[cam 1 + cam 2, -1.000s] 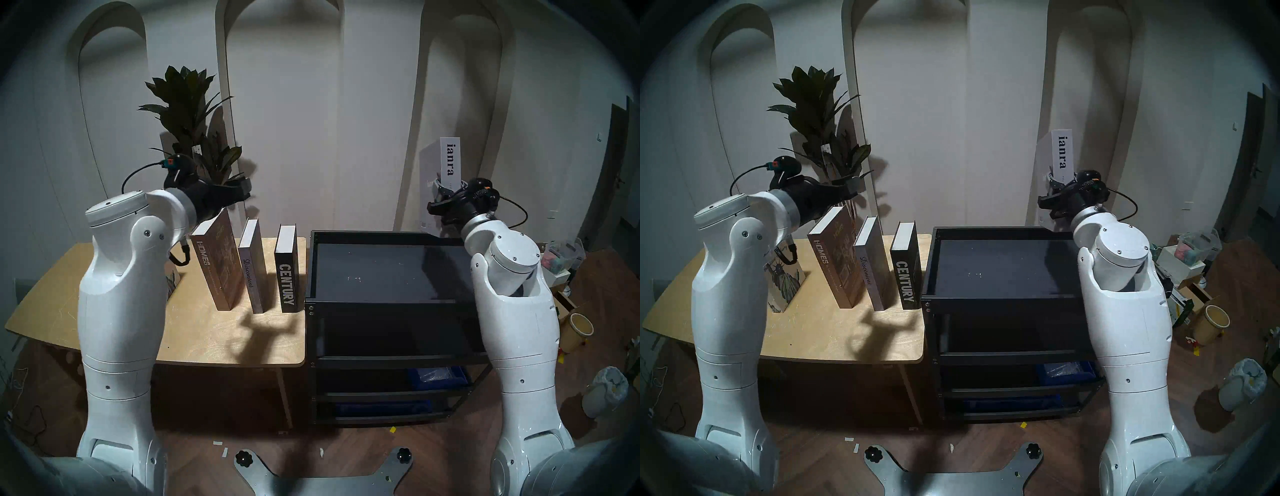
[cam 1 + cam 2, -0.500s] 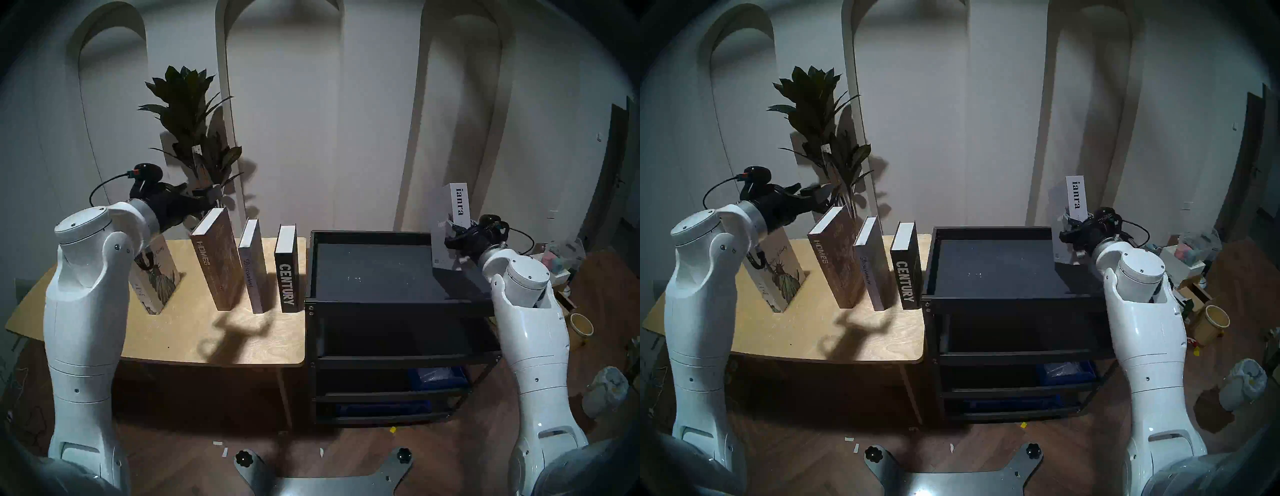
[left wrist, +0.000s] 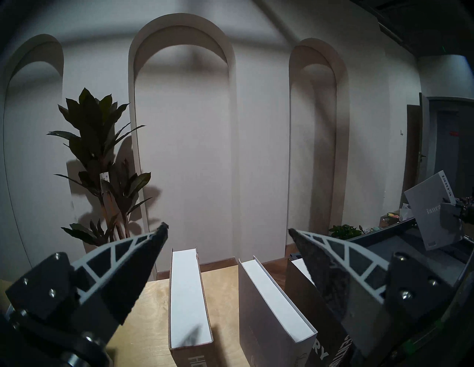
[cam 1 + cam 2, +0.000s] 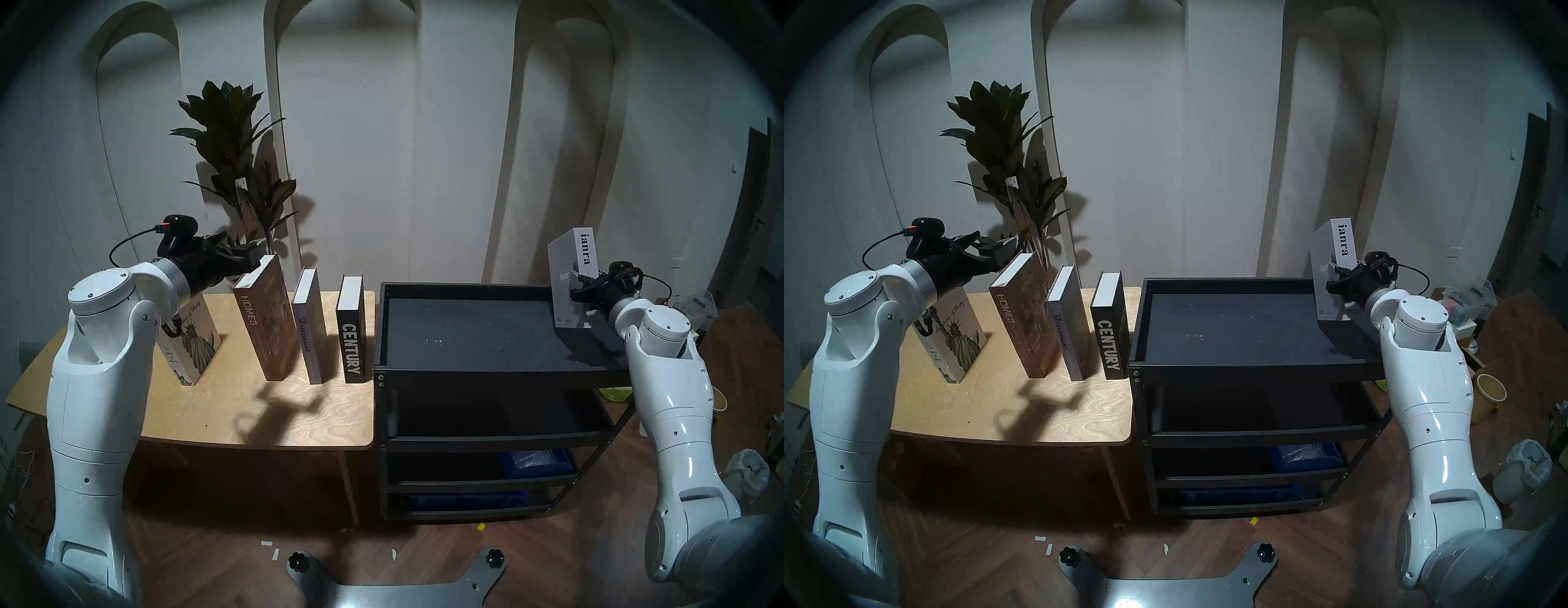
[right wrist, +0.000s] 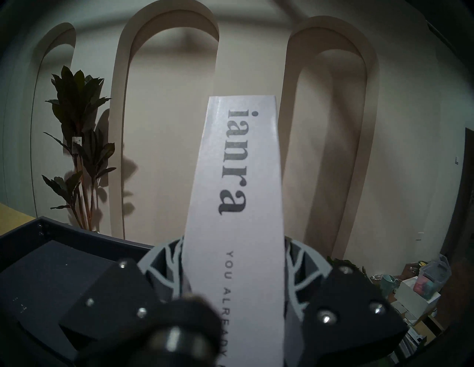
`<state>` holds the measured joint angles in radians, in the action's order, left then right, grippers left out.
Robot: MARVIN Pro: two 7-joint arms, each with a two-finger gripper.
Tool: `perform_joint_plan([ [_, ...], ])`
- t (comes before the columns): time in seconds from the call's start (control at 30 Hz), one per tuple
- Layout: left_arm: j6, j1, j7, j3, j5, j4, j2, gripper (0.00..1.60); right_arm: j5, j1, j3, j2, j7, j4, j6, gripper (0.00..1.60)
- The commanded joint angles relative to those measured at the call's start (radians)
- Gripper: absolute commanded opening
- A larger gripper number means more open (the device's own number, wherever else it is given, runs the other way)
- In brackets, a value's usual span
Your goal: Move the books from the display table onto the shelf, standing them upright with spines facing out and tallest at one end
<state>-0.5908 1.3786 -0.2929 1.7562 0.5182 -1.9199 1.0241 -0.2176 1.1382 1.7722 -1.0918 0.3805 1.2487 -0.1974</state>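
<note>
My right gripper point(image 4: 584, 283) is shut on the spine of the grey "ianra" book point(image 4: 570, 280), also seen in the right wrist view point(image 5: 238, 179). The book is tilted, with its lower edge at the right rear corner of the black cart's top tray point(image 4: 500, 378). My left gripper point(image 4: 250, 254) is open and empty just above the top of the brown "HOMES" book point(image 4: 265, 322), which stands below its fingers point(image 3: 143, 256). The Statue of Liberty book point(image 4: 195, 335), "Discontent" point(image 4: 309, 327) and "CENTURY" point(image 4: 351, 331) stand upright on the plywood table point(image 4: 254, 420).
A tall potted plant point(image 4: 237, 148) stands behind the table's back edge. The cart's lower tiers hold blue bins point(image 4: 534, 460). Boxes, a paper cup and a lined waste bin point(image 4: 746, 471) crowd the floor to the right of the cart.
My right arm has brought the "ianra" book down from high above the cart to the tray's right rear corner. My left arm has drawn back left, its gripper now over "HOMES".
</note>
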Motion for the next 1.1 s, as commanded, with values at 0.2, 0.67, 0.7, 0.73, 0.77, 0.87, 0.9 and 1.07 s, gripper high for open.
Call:
perform_joint_plan([
  [0.2, 0.091, -0.031, -0.019, -0.012, -0.034, 0.027, -0.013, 1.6, 0.01, -0.15, -0.034, 0.067, 0.021, -0.128, 0.083, 0.0],
  [0.67, 0.124, 0.017, -0.062, 0.108, -0.031, 0.057, -0.045, 1.6, 0.045, -0.272, -0.081, 0.088, 0.06, -0.298, 0.156, 0.0],
  [0.7, 0.129, 0.022, -0.067, 0.114, -0.03, 0.057, -0.043, 1.6, 0.048, -0.282, -0.084, 0.089, 0.065, -0.313, 0.165, 0.0],
  [0.73, 0.132, 0.027, -0.069, 0.117, -0.03, 0.058, -0.042, 1.6, 0.047, -0.289, -0.085, 0.088, 0.07, -0.324, 0.171, 0.0],
  [0.77, 0.135, 0.031, -0.071, 0.12, -0.029, 0.058, -0.04, 1.6, 0.047, -0.297, -0.087, 0.086, 0.074, -0.335, 0.177, 0.0],
  [0.87, 0.154, 0.042, -0.081, 0.125, -0.033, 0.058, -0.04, 1.6, 0.046, -0.32, -0.094, 0.074, 0.09, -0.393, 0.219, 0.0],
  [0.9, 0.157, 0.043, -0.082, 0.127, -0.032, 0.058, -0.038, 1.6, 0.047, -0.323, -0.096, 0.071, 0.091, -0.405, 0.229, 0.0],
  [1.07, 0.183, 0.058, -0.088, 0.131, -0.038, 0.051, -0.037, 1.6, 0.032, -0.329, -0.092, 0.065, 0.12, -0.467, 0.295, 0.0],
])
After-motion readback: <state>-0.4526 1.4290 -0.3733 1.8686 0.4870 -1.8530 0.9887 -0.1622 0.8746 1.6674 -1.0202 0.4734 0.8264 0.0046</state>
